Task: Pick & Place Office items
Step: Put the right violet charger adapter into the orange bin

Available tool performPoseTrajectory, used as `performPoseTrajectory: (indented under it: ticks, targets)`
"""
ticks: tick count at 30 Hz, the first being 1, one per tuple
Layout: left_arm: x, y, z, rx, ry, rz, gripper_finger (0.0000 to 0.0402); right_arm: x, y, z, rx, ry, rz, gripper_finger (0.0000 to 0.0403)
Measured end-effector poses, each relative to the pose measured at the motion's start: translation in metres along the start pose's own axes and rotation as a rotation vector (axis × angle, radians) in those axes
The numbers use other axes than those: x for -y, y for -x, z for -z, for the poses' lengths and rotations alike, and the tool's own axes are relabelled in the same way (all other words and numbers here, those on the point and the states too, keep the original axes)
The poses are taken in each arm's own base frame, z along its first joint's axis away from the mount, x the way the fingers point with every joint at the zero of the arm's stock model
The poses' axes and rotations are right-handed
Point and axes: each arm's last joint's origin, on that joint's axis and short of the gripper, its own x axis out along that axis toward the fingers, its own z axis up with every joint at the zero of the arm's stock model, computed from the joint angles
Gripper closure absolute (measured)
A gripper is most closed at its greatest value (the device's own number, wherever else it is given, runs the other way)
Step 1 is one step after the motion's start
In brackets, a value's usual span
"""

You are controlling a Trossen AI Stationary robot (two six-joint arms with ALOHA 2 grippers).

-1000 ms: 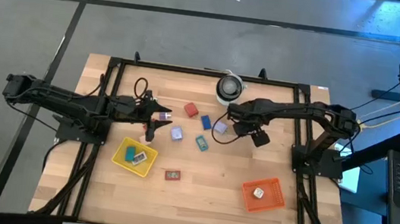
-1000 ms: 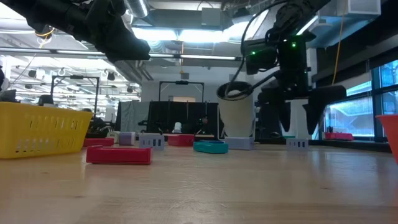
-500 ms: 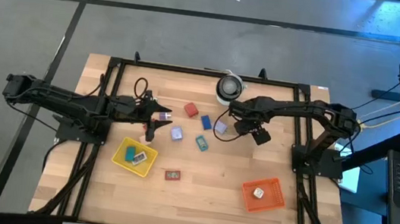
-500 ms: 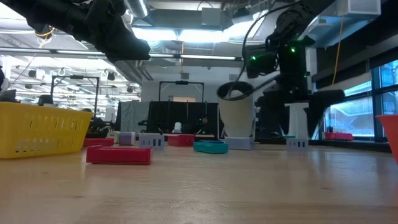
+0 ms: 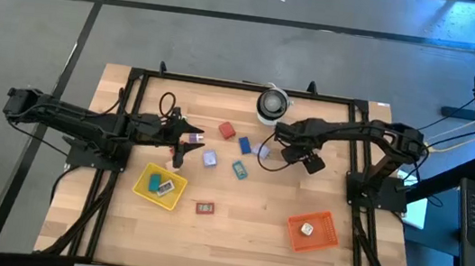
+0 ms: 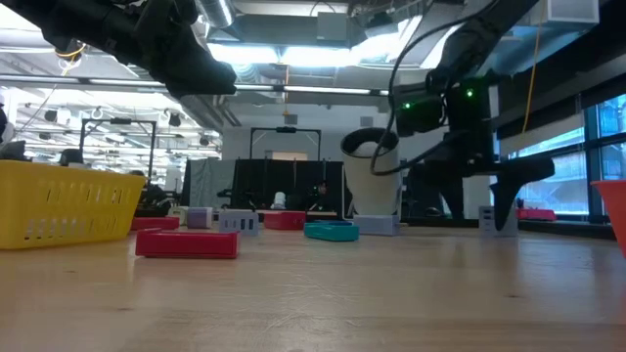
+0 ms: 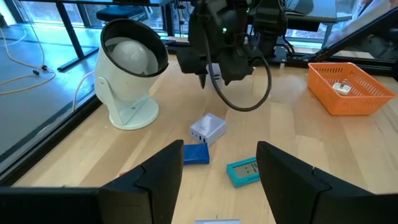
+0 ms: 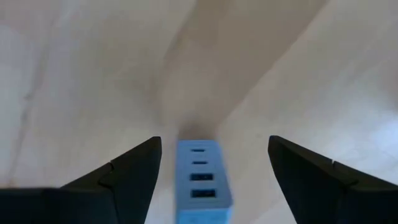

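Observation:
The office items are small blocks on the wooden table: red (image 5: 226, 131), blue (image 5: 243, 143), lavender (image 5: 210, 159), teal (image 5: 239, 169) and a flat red one (image 5: 204, 208). My right gripper (image 8: 214, 139) points down, open, low over another lavender block with ports (image 8: 202, 180). Its fingers stand on either side of that block without touching it. The block stands on its edge on the table (image 5: 258, 149). My left gripper (image 7: 221, 174) waits open above the table's left part (image 5: 186, 142), holding nothing.
A yellow tray (image 5: 159, 185) with pieces in it sits at the near left. An orange tray (image 5: 312, 230) holding a white piece sits at the near right. A white round lamp (image 5: 272, 104) stands at the far edge, just behind my right gripper.
My right gripper has sunk toward the table over the lavender block and shifted a little toward the table's right edge, its fingers still open. The left arm has kept still.

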Motion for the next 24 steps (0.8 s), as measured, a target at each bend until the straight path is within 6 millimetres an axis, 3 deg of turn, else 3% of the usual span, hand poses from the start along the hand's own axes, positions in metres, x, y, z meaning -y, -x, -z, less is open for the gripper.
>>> performPoseTrajectory:
  ticks: [24]
  targets:
    - [0.001, 0.000, 0.000, -0.003, 0.003, 0.034, 0.0203, -0.002, -0.003, 0.012, -0.067, -0.202, -0.062, 0.0117]
